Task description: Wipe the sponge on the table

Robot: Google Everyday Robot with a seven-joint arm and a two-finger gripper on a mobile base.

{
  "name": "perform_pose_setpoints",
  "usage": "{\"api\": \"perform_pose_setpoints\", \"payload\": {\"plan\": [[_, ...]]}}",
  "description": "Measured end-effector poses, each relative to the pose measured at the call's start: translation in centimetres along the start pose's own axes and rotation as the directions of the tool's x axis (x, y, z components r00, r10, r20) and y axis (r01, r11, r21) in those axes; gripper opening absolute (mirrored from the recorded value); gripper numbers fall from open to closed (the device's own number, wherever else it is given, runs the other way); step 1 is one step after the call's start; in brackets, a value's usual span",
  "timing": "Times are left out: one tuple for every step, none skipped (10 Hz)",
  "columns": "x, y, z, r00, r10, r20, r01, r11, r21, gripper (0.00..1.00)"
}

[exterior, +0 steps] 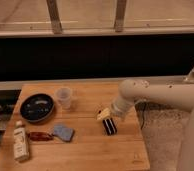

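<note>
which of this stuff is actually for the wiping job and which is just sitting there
For the job:
- sponge
- table
- gripper, at the table's right half, apart from the sponge, fingers open

Just lying about:
- black dish
- clear cup
- bottle
- reddish-brown object

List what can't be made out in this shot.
Camera view:
- Gripper, above the table on its right side, away from the sponge: blur hides exactly how high it is over the wood.
- Bottle label at front left: too small to read.
- Black dish: contents too dark to tell.
- Robot's body: cut off by the right edge.
</note>
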Motion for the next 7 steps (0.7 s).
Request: {"api": "perform_pose_setpoints", "payload": {"plan": [[-0.1,0.0,-0.1,1.000,-0.005,-0.005,0.005,1.000,0.006,0.80],[-0.7,0.2,-0.1,1.000,-0.017,-0.016,0.017,1.000,0.014,0.80],[-1.4,0.9,0.2,0.999,-0.039,-0.032,0.040,0.999,0.022,0.80],[-2.1,2.0,0.6,0.997,-0.065,-0.052,0.067,0.997,0.026,0.80],[-3.4,3.9,1.5,0.992,-0.100,-0.077,0.102,0.995,0.024,0.80],[-4.5,5.6,2.3,0.986,-0.133,-0.099,0.136,0.990,0.025,0.80],[-5.1,7.2,3.2,0.979,-0.164,-0.124,0.168,0.985,0.025,0.80]]}}
